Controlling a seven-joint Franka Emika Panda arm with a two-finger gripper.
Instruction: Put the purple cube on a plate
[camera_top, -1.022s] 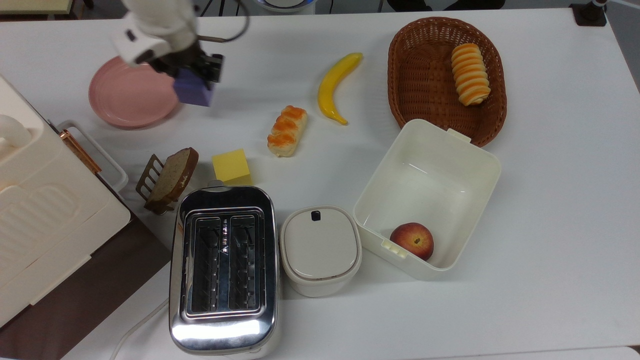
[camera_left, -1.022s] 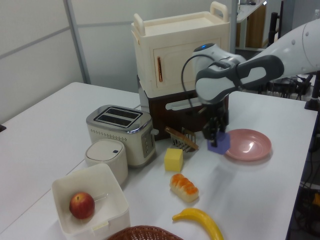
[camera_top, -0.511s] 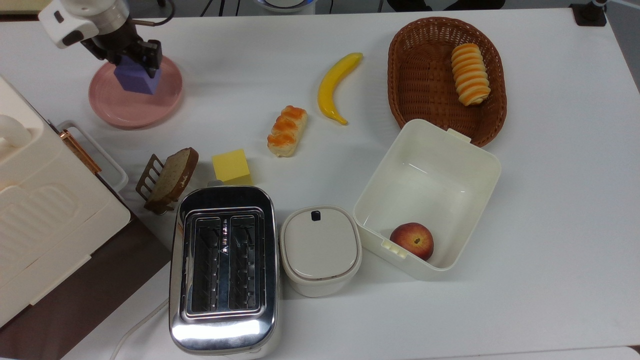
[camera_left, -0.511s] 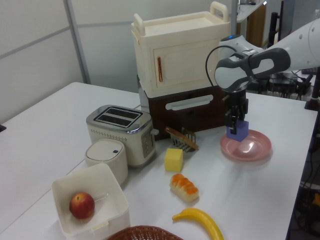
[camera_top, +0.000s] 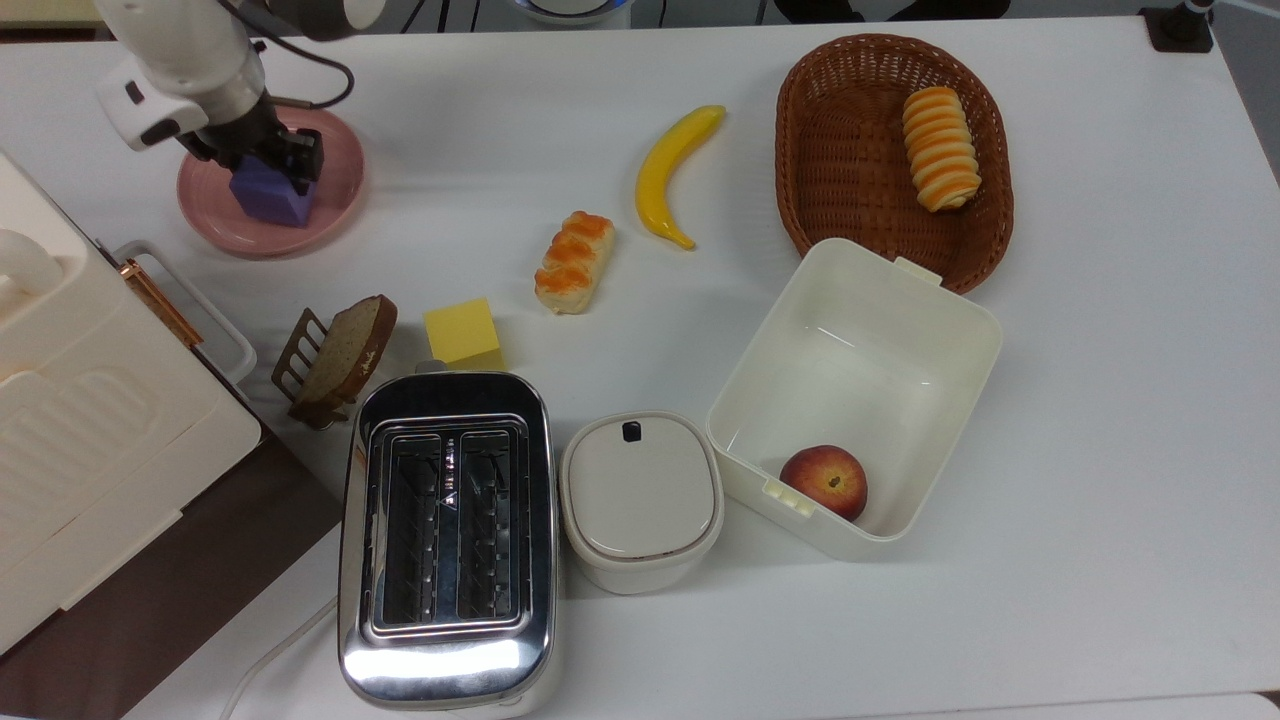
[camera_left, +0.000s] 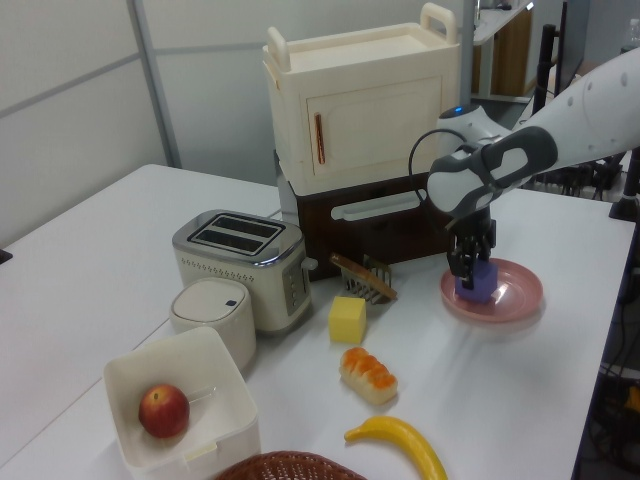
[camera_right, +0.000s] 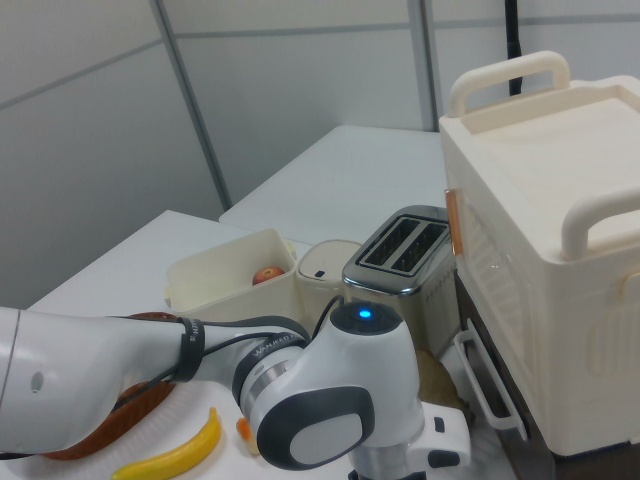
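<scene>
The two-finger gripper (camera_top: 268, 170) is opening around the small matte purple cube (camera_top: 272, 200) over the glossy round pink plate (camera_top: 335, 205). The cube appears seated, though contact is unclear. Confirm it rests flat, finish spreading the jaws, then lift vertically.

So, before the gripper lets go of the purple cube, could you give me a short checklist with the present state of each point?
1. purple cube lies over the plate, inside the rim: ok.
2. Cube's underside touches the plate surface: cannot tell; in the left view it looks down on the plate.
3. gripper opening around the cube: ok.
4. Plate sits flat on the table: ok.
5. Cube sits away from the rim: ok.
6. Space around the plate for retreat; the bread rack stands apart: ok.
</scene>
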